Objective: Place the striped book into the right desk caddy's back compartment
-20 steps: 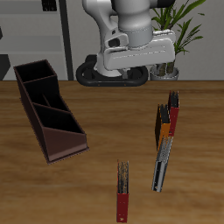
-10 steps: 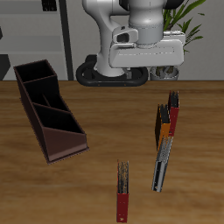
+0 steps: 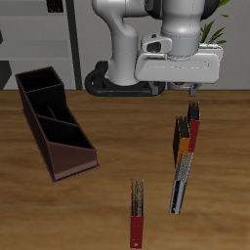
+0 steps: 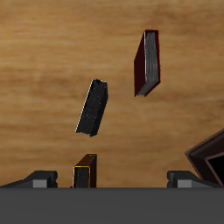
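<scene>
While standing upright on the surface (image 3: pixel 107 137) beside an orange book (image 3: pixel 182 139), striped book (image 3: pixel 181 181): likely stiff, light; best pinched across its narrow width. Gripper (image 3: pixel 191 89) open, empty, above.

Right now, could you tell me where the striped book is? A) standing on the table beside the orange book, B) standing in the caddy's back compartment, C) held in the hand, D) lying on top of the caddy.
A: the striped book stands upright on the table, its far end alongside the orange book, well apart from the right desk caddy; the hand hovers above the books with nothing in it.
</scene>
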